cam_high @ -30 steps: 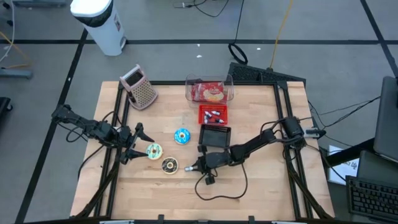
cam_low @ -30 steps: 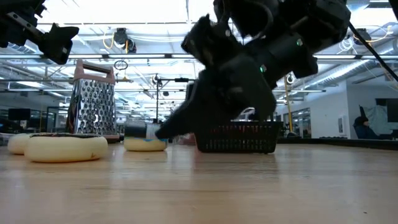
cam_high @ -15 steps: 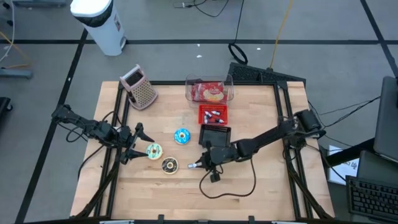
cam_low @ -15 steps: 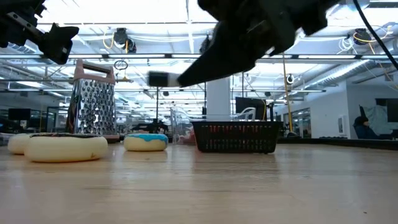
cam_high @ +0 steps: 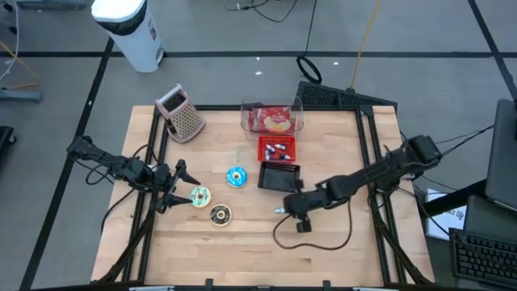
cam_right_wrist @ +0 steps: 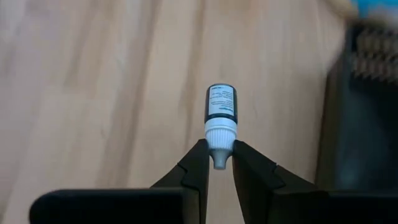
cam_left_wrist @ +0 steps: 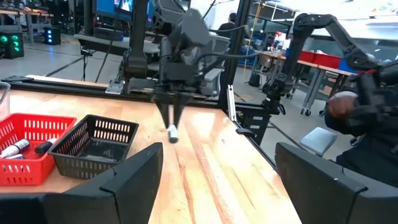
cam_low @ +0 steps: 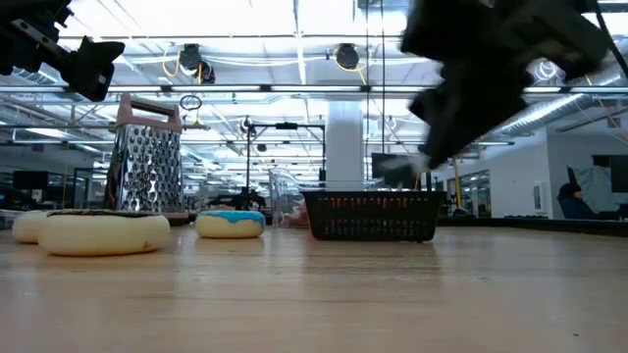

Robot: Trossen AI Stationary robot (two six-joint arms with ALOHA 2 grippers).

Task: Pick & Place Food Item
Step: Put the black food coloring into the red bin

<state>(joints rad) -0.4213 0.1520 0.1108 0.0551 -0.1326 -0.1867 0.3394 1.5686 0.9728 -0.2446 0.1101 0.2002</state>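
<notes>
The wooden table (cam_high: 339, 259) carries a clear tub (cam_high: 271, 117) at the middle of its far edge, with red-wrapped packets inside. Just in front of it sits a red basket (cam_high: 276, 149) holding small dropper bottles, and in front of that a black mesh basket (cam_high: 279, 175), whose contents cannot be made out. A metal grater (cam_high: 182, 114) lies at the far left corner. Three doughnuts lie left of centre: a blue one (cam_high: 235, 176), a pale one (cam_high: 199, 195) and a dark one (cam_high: 220, 214).

The right arm reaches in from the right edge, its right gripper (cam_right_wrist: 216, 163) raised above the table near the black basket's front. Its fingers pinch the white cap of a small dropper bottle (cam_right_wrist: 221, 114), whose dark body sticks out beyond the tips.

The left gripper (cam_high: 179, 187) waits by the left edge, fingers spread wide, beside the pale doughnut.
</notes>
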